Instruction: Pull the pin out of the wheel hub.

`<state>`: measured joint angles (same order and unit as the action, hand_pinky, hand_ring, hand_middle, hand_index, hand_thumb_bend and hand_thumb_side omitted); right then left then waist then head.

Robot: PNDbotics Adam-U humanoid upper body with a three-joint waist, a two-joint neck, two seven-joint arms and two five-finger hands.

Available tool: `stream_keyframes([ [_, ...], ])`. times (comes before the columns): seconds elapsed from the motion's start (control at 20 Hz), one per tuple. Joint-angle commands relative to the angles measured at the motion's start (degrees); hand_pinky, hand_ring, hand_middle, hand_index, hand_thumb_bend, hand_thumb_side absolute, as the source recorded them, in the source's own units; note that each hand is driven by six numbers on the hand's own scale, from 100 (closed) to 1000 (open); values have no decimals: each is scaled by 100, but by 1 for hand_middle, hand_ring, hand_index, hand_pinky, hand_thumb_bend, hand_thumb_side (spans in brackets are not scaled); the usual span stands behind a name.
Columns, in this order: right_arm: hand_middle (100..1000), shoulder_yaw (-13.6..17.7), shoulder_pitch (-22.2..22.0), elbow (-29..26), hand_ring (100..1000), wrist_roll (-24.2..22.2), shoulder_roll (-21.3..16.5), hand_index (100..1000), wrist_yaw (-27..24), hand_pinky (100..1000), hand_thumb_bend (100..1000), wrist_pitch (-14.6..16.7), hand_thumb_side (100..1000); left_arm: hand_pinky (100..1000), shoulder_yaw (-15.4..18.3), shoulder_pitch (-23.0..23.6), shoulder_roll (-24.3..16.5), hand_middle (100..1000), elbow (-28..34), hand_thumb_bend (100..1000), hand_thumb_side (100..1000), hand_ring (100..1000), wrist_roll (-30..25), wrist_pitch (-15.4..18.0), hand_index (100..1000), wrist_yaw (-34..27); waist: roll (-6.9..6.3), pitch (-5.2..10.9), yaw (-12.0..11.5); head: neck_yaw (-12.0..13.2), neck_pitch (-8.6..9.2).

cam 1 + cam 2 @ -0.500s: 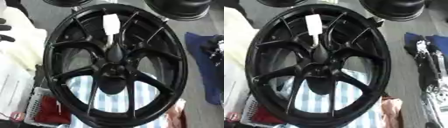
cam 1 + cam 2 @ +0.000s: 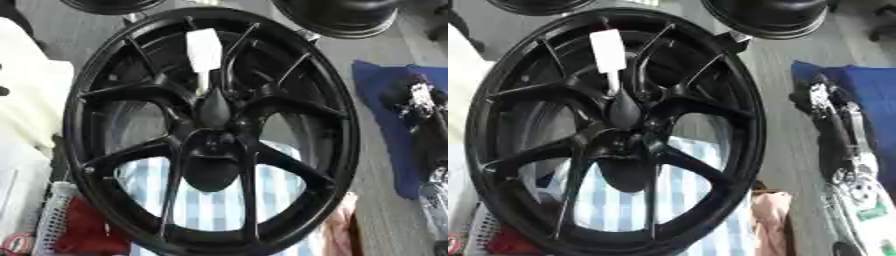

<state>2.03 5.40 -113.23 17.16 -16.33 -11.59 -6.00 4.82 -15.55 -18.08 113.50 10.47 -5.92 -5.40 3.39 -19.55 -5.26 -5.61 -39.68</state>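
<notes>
A black alloy wheel (image 2: 210,135) lies flat, filling the view, a white-tagged pin (image 2: 204,55) above its hub (image 2: 213,145). Neither hand clearly shows. A hurried pull might tip the wheel.

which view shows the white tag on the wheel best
The left eye view: the white tag sits near the picture's upper middle, its whole face showing against the black wheel. The right eye view shows the same tag further left, also whole, with nearly the same look.
</notes>
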Motion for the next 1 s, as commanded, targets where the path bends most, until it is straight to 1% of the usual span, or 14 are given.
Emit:
stream_keyframes([
  [0.05,523,-13,3,-136,735,-42,-7,637,79,837,100,23,615,495,6,-56,-136,607,109,100,771,643,-41,3,725,73,-37,53,26,-3,72],
  [0.15,523,-18,-10,-136,735,-53,23,638,109,837,100,32,615,495,-9,-59,-195,607,109,100,770,643,-56,1,726,123,-50,33,50,23,78],
  [0.25,521,-21,-30,-136,731,-54,53,636,144,836,100,26,621,495,-39,-73,-351,608,109,100,747,643,-84,-4,727,226,-66,22,81,44,71],
  [0.35,519,-27,-64,-136,729,-51,58,635,186,835,100,12,620,497,-116,-122,-653,609,109,100,720,645,-161,27,729,408,-90,22,113,59,55],
  [0.45,518,-36,-99,-136,726,-56,33,634,226,834,100,10,614,503,-236,-188,-1053,611,109,100,686,647,-292,54,733,585,-116,33,142,76,26],
  [0.65,515,-47,-156,-136,722,-78,-63,633,270,833,100,40,600,525,-501,-371,-2089,618,109,100,627,655,-623,210,741,809,-162,74,178,99,-40],
  [0.75,514,-55,-185,-136,721,-94,-107,633,277,833,100,55,597,542,-663,-464,-2670,623,109,100,616,661,-920,325,746,865,-176,90,195,100,-63],
  [0.85,513,-61,-214,-136,720,-109,-149,632,290,832,100,72,588,571,-785,-543,-3210,631,109,100,594,670,-1362,364,753,1007,-185,98,225,100,-78],
  [1.0,512,-65,-266,-136,719,-126,-201,632,320,832,100,112,581,614,-969,-731,-3960,646,109,119,572,683,-2161,303,762,1151,-197,101,280,109,-60],
])
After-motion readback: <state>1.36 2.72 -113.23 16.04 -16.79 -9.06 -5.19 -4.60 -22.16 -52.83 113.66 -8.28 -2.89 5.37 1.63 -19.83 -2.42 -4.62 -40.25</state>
